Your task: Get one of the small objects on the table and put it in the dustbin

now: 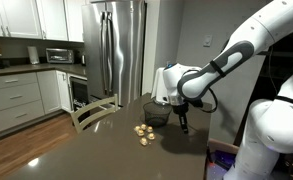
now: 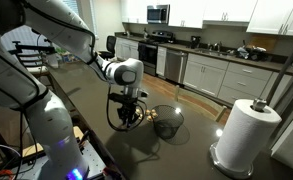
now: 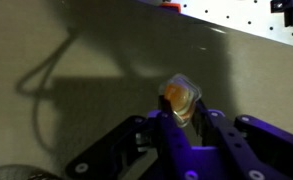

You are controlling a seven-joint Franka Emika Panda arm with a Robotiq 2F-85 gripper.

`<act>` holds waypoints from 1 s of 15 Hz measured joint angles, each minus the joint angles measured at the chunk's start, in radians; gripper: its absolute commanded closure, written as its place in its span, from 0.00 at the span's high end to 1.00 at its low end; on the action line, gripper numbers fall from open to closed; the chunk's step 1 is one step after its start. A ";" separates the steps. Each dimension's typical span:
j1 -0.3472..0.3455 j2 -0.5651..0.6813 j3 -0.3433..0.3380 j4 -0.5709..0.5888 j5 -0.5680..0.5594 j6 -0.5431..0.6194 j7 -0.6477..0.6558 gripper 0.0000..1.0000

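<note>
My gripper [image 3: 181,118] is shut on a small clear-wrapped orange object [image 3: 180,97], held above the dark table [image 3: 86,80]. In an exterior view the gripper [image 1: 183,125] hangs just to the right of the dark mesh dustbin [image 1: 158,111]. Several small pale objects [image 1: 144,133] lie in a cluster on the table in front of the bin. In an exterior view the gripper [image 2: 129,118] sits to the left of the dustbin [image 2: 168,121], low over the table.
A wooden chair [image 1: 94,112] stands at the table's far side. A paper towel roll [image 2: 245,137] stands on the table right of the bin. Kitchen cabinets and a steel fridge [image 1: 118,48] are behind.
</note>
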 measured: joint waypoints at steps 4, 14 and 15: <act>-0.017 -0.057 -0.002 0.032 -0.073 0.000 0.003 0.10; -0.040 -0.088 -0.083 0.172 -0.093 0.002 -0.004 0.10; -0.040 -0.085 -0.087 0.184 -0.093 0.003 -0.005 0.10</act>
